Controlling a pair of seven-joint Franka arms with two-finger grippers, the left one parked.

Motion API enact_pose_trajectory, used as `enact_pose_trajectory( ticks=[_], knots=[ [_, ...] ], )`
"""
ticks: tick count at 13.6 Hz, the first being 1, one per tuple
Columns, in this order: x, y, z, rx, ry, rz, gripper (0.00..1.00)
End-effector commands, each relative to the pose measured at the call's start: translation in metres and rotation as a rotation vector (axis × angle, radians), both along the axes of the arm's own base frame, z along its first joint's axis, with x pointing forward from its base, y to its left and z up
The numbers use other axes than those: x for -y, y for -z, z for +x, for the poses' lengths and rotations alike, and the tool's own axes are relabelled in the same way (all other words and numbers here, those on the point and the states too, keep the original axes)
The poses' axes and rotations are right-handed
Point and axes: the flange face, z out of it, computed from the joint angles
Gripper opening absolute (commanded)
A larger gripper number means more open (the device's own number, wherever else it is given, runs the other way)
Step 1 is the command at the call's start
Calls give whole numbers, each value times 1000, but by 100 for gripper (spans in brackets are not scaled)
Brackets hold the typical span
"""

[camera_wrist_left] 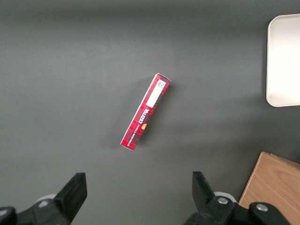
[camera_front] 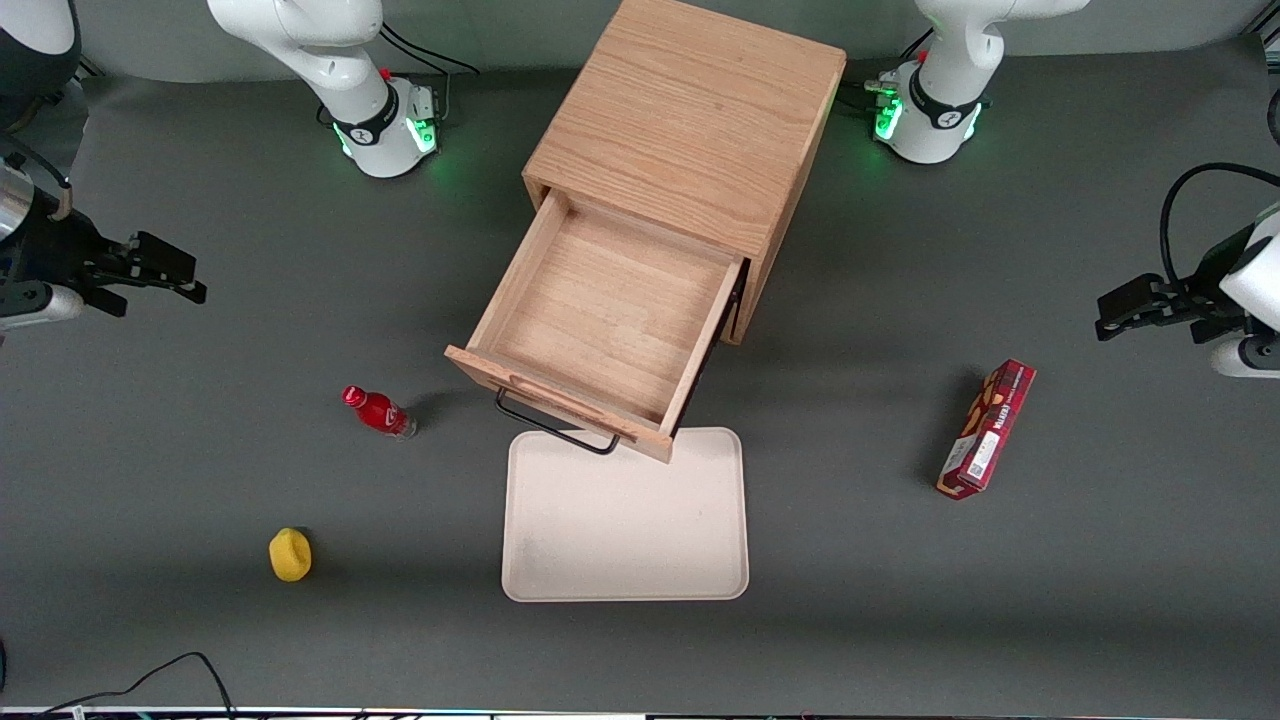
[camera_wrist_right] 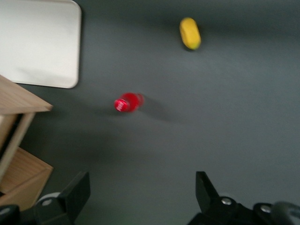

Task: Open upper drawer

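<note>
At the working arm's end of the tabletop, the spread, empty pincer is hovering; upper drawer is standing fully open, nothing remaining.

We hold our right arm out high over the table at the working arm's end, well apart from everything on it. Our gripper hangs in the air, its two fingers spread wide and holding nothing.

Upper drawer pulled out above tray (edge overlapping), claw well apart
</note>
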Motion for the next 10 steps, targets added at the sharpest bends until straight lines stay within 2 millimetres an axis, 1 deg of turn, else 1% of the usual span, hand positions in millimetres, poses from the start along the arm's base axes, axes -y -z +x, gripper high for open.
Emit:
enact_pose_trajectory(
  ticks=[1, 2, 10],
  knots=[
    [-14, -4, -14, 8, 64, -65, 100],
    [-15, -4, -14, 8, 166, -60, 100],
    [-19, -8, -18, 4, 177, -63, 100]
  ],
)
